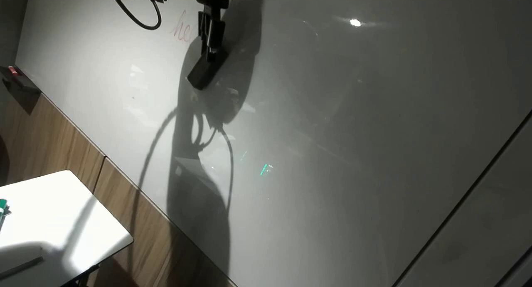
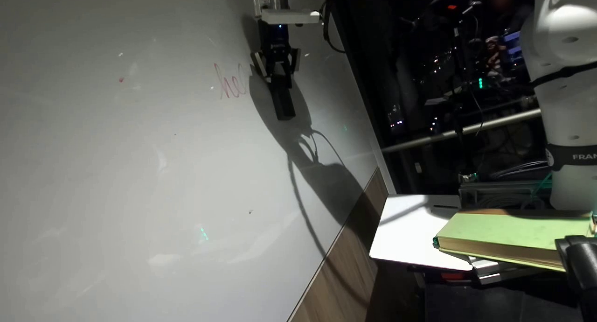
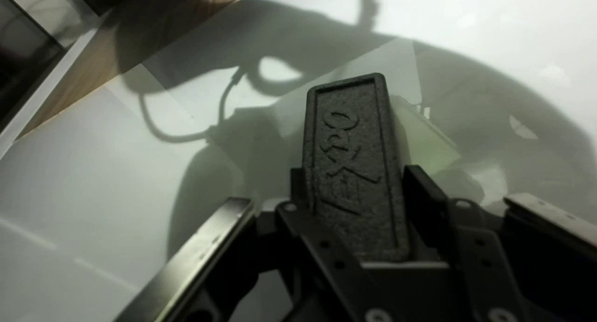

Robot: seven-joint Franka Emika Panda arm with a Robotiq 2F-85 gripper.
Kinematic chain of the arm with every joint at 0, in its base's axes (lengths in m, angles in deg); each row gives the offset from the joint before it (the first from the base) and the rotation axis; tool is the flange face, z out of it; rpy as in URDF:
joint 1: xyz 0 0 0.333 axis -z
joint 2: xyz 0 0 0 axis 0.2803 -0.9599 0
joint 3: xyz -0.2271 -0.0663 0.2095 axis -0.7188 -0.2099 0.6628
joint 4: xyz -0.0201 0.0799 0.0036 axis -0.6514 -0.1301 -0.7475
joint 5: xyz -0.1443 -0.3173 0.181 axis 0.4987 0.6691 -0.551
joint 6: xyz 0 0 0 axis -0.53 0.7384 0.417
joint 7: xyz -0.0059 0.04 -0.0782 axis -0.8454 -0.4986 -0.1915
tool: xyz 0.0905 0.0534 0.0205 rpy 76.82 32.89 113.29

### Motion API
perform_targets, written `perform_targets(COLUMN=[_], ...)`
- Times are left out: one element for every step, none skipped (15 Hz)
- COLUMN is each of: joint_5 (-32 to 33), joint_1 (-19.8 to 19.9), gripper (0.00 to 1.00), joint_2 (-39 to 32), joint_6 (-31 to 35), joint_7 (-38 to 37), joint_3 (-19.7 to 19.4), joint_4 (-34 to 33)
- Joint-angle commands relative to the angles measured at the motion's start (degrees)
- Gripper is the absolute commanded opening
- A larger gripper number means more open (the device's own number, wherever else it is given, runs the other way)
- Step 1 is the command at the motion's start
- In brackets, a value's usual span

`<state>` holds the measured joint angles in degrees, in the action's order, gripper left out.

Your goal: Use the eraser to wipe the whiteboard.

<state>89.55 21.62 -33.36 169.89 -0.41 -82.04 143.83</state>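
Fingers (image 3: 422,200) clamp the eraser (image 3: 352,168) by its long sides, spread only as wide as it is, a good part of it past the tips. It's at the board (image 1: 332,220), upper middle of the frame in both exterior views; can't tell if it touches, but the offset shadow (image 1: 216,108) hints at a gap. Red scribble (image 2: 229,86) sits just left of the fingers in both, so the wipe looks undone. For a good pass: wiping side flat on, light even pressure, sweep left across the writing, overlap. Pushing hard or tilted could twist the overhang in the grip. Fingers and shadow may hide more writing. Red dot (image 2: 121,80), upper left in an exterior view, could need a pass too. Green glints (image 1: 264,169) look like reflections; ignore. Cable (image 1: 147,27) loops near the scribble; depth unclear, may snag. Table (image 1: 41,212) and book (image 2: 508,228) sit low in exterior frames, off the path.
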Motion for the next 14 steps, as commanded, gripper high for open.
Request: perform_targets(joint_5=[1.8,1.6,1.4,1.4,1.0,0.5,0.2,-0.2,-0.4,-0.6,-0.6,-0.6,-0.5,-0.6], joint_1=[0.4,0.1,-0.1,0.0,-0.3,-0.6,-0.8,-1.2,-1.5,-2.0,-2.5,-3.1,-3.6,-4.3], gripper=[0.29,0.29,0.29,0.29,0.29,0.29,0.29,0.29,0.29,0.29,0.29,0.29,0.29,0.29], joint_2=[-6.6,-6.1,-5.4,-8.3,-8.1,-7.5,-7.1,-6.1,-5.9,-4.9,-4.5,-3.4,-3.0,-2.4], joint_6=[5.6,5.0,4.6,5.7,5.2,4.3,3.6,2.4,1.6,0.6,-0.2,-1.5,-1.9,-2.2], joint_7=[-2.2,-2.4,-2.7,-2.7,-3.1,-3.4,-3.8,-4.3,-4.9,-5.7,-6.5,-7.3,-8.1,-8.9], joint_3=[-0.4,-0.2,0.1,0.0,0.2,0.4,0.6,0.8,1.1,1.6,2.1,2.6,3.2,3.9], joint_4=[-4.2,-4.4,-4.6,-6.6,-7.3,-8.0,-8.5,-8.9,-9.7,-10.2,-11.2,-11.9,-13.0,-14.0])
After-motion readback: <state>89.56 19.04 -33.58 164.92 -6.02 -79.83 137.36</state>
